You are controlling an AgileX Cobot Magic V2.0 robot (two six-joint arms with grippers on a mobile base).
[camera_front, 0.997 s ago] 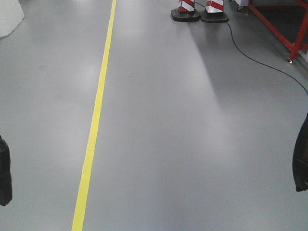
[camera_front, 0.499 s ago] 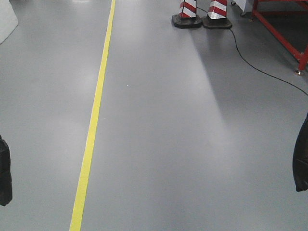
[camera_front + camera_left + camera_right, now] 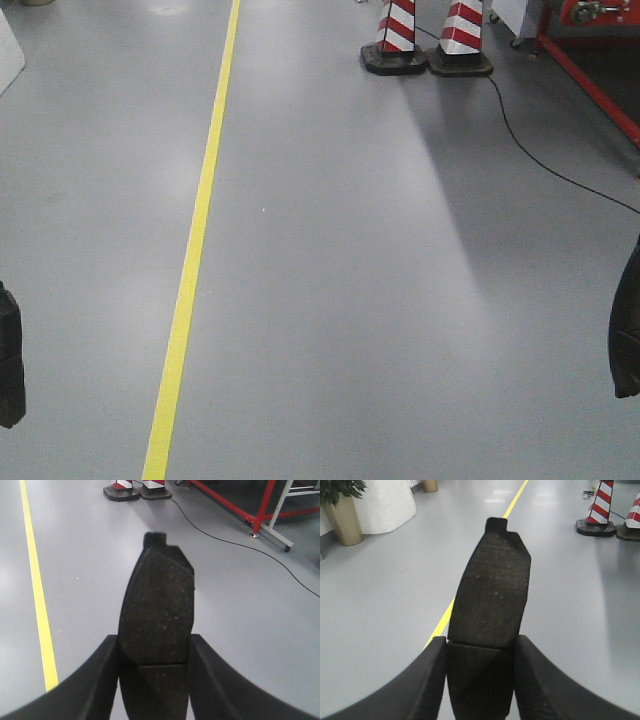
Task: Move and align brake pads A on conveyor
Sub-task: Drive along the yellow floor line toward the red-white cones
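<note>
In the left wrist view, a dark grey brake pad [image 3: 157, 600] with a groove across its middle sticks out forward. My left gripper [image 3: 154, 647] is shut on its near end, above the grey floor. My right gripper [image 3: 481, 649] is shut in the same way on a second brake pad [image 3: 492, 590], which also points forward over the floor. In the front view only dark edges of the held pads show, at the far left [image 3: 8, 360] and the far right [image 3: 628, 330]. The conveyor's red frame is partly in view at the top right.
A yellow floor line [image 3: 195, 250] runs ahead on the left. Two red-and-white cones [image 3: 428, 40] stand ahead on the right, with a black cable [image 3: 530, 150] and a red metal frame [image 3: 590, 70] beside them. A planter [image 3: 342, 515] and a white block [image 3: 385, 502] stand to the left.
The cones, the cable and the yellow line have slid down and nearer in the front view, so my base has rolled forward. Both grippers hold their pads as before.
</note>
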